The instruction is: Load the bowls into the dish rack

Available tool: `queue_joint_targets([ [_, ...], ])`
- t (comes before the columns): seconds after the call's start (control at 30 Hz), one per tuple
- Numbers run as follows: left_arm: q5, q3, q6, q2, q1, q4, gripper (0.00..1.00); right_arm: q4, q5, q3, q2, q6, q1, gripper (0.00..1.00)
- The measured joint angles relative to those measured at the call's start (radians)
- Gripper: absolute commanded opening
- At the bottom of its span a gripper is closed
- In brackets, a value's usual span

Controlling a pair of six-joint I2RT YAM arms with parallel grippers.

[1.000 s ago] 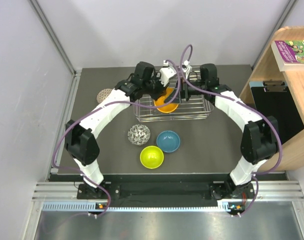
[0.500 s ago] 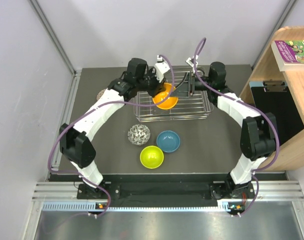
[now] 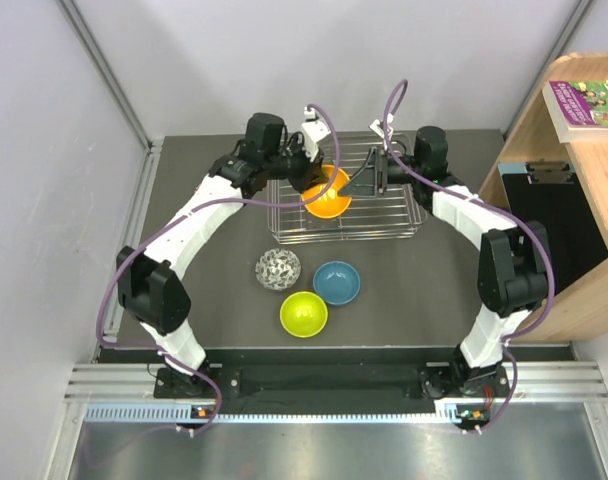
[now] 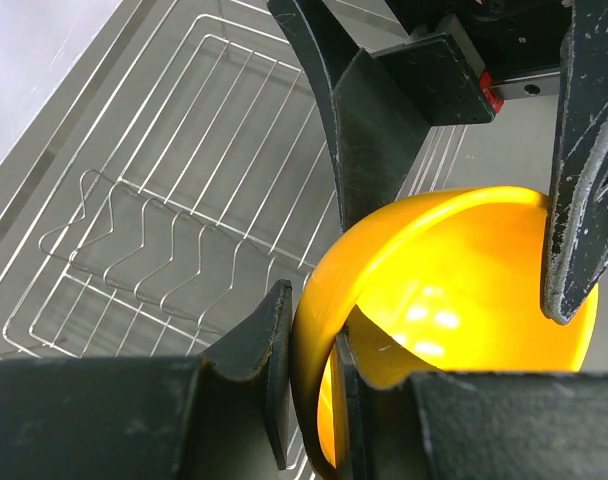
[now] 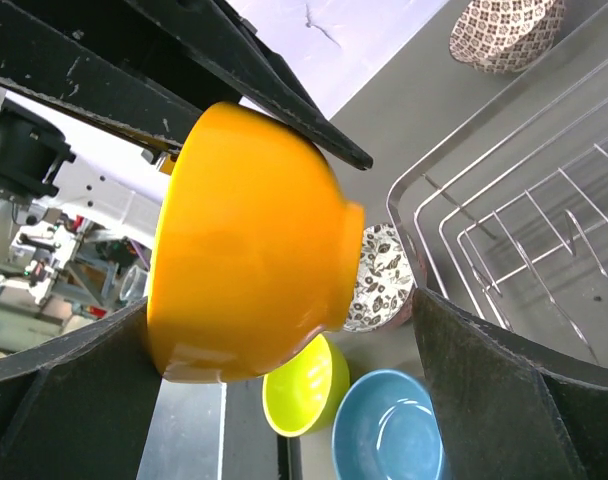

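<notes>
Your overhead camera looks down from behind the arm bases (image 3: 182, 378), taking in the whole dark table (image 3: 404, 310). Both wrist cameras sit close: the left faces into the glossy round orange bowl (image 4: 464, 280), the right its outside. All three share that bowl (image 3: 326, 195) (image 5: 249, 240) and the silver wire dish rack (image 3: 394, 215) (image 4: 184, 200) (image 5: 514, 230).

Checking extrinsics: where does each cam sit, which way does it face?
Top external: above, behind the bases, looking down; both arms, left gripper, right gripper, orange bowl over dish rack.
Left wrist: looks along its fingers pinching the bowl's rim, rack below, right gripper's fingers beyond.
Right wrist: faces back toward the near side; own open fingers flank the bowl; green bowl, blue bowl, mosaic bowl behind.
Shared: all show orange bowl and rack.
</notes>
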Motion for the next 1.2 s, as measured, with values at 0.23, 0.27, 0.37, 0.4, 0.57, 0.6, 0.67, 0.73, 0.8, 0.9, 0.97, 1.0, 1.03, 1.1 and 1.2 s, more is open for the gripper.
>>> queue_joint_targets([
  [0.23, 0.023, 0.000, -0.006, 0.002, 0.007, 0.000, 0.00, 0.049, 0.000, -0.002, 0.007, 0.066, -0.003, 1.00],
  [0.27, 0.029, 0.000, -0.008, 0.003, 0.008, 0.000, 0.00, 0.064, 0.002, -0.002, 0.008, 0.080, -0.005, 1.00],
  [0.37, 0.051, 0.003, -0.015, 0.017, 0.008, -0.001, 0.00, 0.099, 0.008, -0.002, 0.008, 0.111, -0.008, 1.00],
  [0.4, 0.057, 0.004, -0.018, 0.024, 0.008, -0.002, 0.00, 0.109, 0.011, -0.002, 0.008, 0.123, -0.009, 1.00],
  [0.57, 0.077, 0.023, -0.027, 0.058, 0.008, -0.010, 0.00, 0.150, 0.012, -0.004, 0.010, 0.161, -0.008, 1.00],
  [0.6, 0.083, 0.031, -0.027, 0.065, 0.008, -0.013, 0.00, 0.153, 0.012, -0.004, 0.012, 0.163, -0.005, 1.00],
  [0.67, 0.090, 0.048, -0.027, 0.076, 0.008, -0.017, 0.00, 0.144, 0.017, -0.004, 0.015, 0.154, -0.002, 1.00],
  [0.73, 0.093, 0.066, -0.027, 0.079, 0.008, -0.023, 0.00, 0.089, 0.029, -0.003, 0.016, 0.113, -0.001, 0.99],
  [0.8, 0.085, 0.078, -0.019, 0.079, 0.008, -0.031, 0.00, 0.024, 0.040, 0.008, 0.020, 0.076, 0.001, 0.99],
  [0.9, 0.071, 0.079, -0.016, 0.081, 0.010, -0.043, 0.00, -0.035, 0.049, 0.032, 0.030, 0.030, 0.003, 0.99],
  [0.97, 0.064, 0.079, -0.012, 0.081, 0.010, -0.051, 0.00, -0.044, 0.050, 0.033, 0.032, 0.025, 0.003, 0.98],
  [1.0, 0.063, 0.079, -0.011, 0.081, 0.009, -0.052, 0.00, -0.043, 0.050, 0.032, 0.032, 0.028, 0.004, 0.98],
  [1.03, 0.063, 0.079, -0.011, 0.081, 0.010, -0.051, 0.00, -0.040, 0.049, 0.032, 0.032, 0.030, 0.006, 0.97],
  [1.1, 0.063, 0.079, -0.008, 0.081, 0.010, -0.051, 0.00, -0.036, 0.049, 0.032, 0.032, 0.036, 0.008, 0.96],
  [1.2, 0.060, 0.079, -0.004, 0.081, 0.010, -0.051, 0.00, -0.035, 0.050, 0.031, 0.032, 0.039, 0.009, 0.95],
])
